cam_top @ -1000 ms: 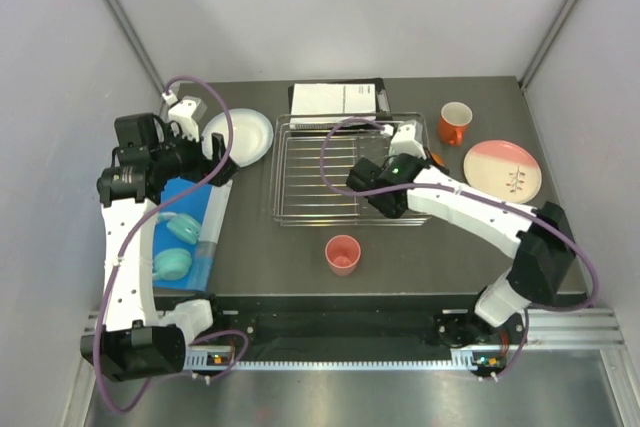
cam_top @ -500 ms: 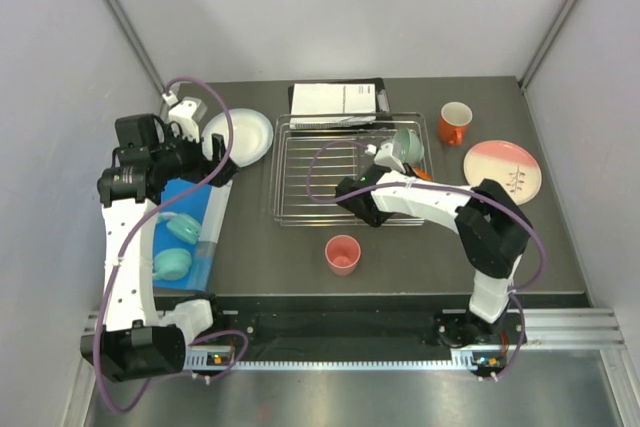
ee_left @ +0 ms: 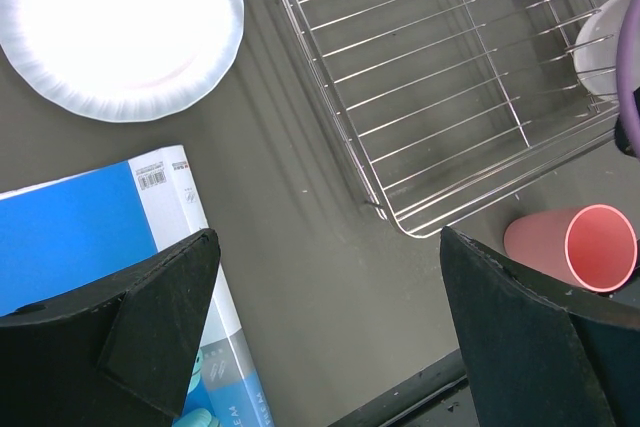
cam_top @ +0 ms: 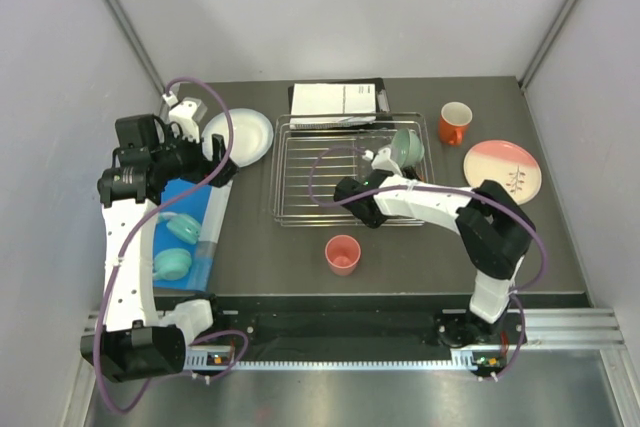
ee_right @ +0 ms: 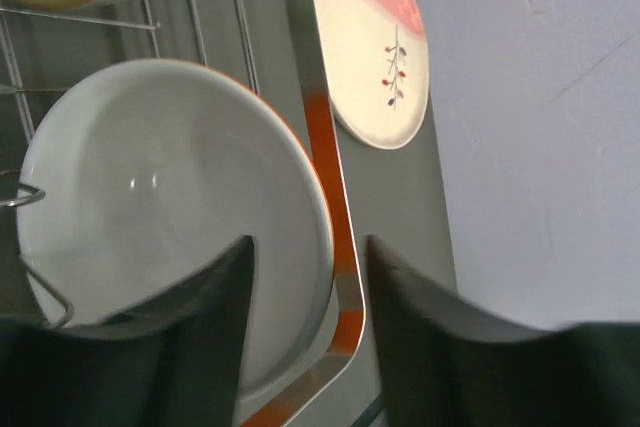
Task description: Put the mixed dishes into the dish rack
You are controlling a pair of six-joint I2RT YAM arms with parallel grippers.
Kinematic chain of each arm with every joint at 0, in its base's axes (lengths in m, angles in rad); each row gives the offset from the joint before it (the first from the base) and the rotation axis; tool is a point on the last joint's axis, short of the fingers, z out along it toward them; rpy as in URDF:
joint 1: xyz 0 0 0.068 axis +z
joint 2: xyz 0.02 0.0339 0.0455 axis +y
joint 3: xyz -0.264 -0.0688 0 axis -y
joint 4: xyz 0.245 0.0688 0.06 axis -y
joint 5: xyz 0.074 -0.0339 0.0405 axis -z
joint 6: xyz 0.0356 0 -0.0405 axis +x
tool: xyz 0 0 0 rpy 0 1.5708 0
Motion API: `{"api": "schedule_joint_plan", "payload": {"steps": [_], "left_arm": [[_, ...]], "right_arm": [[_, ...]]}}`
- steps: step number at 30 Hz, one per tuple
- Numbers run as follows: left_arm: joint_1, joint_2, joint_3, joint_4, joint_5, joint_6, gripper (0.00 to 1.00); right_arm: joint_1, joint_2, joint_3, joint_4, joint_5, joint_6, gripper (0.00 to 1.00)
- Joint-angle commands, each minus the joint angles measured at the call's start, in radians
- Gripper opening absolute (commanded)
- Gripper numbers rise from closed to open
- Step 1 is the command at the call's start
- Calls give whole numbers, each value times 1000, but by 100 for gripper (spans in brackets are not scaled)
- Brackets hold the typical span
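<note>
The silver wire dish rack [cam_top: 325, 175] stands mid-table. The mint-green bowl [cam_top: 407, 143] sits in its far right corner. The orange-outside bowl [ee_right: 170, 217] sits in the rack beside it, white inside showing. My right gripper [ee_right: 308, 247] is open, its jaws on either side of that bowl's rim and the rack's edge wire, with nothing gripped. My left gripper [ee_left: 328, 247] is open and empty above bare table, between the blue sheet and the rack. The white plate [cam_top: 245, 135], orange mug [cam_top: 455, 122], pale pink plate [cam_top: 503, 167] and small pink cup [cam_top: 342, 253] rest on the table.
A white printed paper on a black board [cam_top: 335, 99] lies behind the rack. The blue sheet [cam_top: 190, 217] with two small teal pieces [cam_top: 172, 265] lies at the left. Walls close in on the left, right and back.
My right arm has folded its elbow in and drawn its wrist back towards the rack's near side, uncovering the mint-green bowl in the rack. The left arm has not moved.
</note>
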Motion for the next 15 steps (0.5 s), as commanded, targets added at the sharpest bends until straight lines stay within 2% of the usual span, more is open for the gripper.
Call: {"api": "schedule_joint_plan", "payload": {"steps": [1,2,3,6,12,15], "left_arm": [[6,-20,-3,32,6,4,95],[5,-20,-3,34,9,2,95],[5,-20,-6,35,7,-1,95],[5,-17,-11,43,1,-4,95],[6,-9,-29,77,-10,-39,95],[5,-9,-39,83,1,-48,94]], "right_arm": [[-2,-113,-2,85,-63,-86,57],[0,-125,-4,92,-77,-93,61],[3,-156,-5,95,-83,-102,71],[3,-232,9,85,-120,-119,85],[1,-436,70,123,-256,-202,87],[-42,-537,76,149,-295,-221,88]]}}
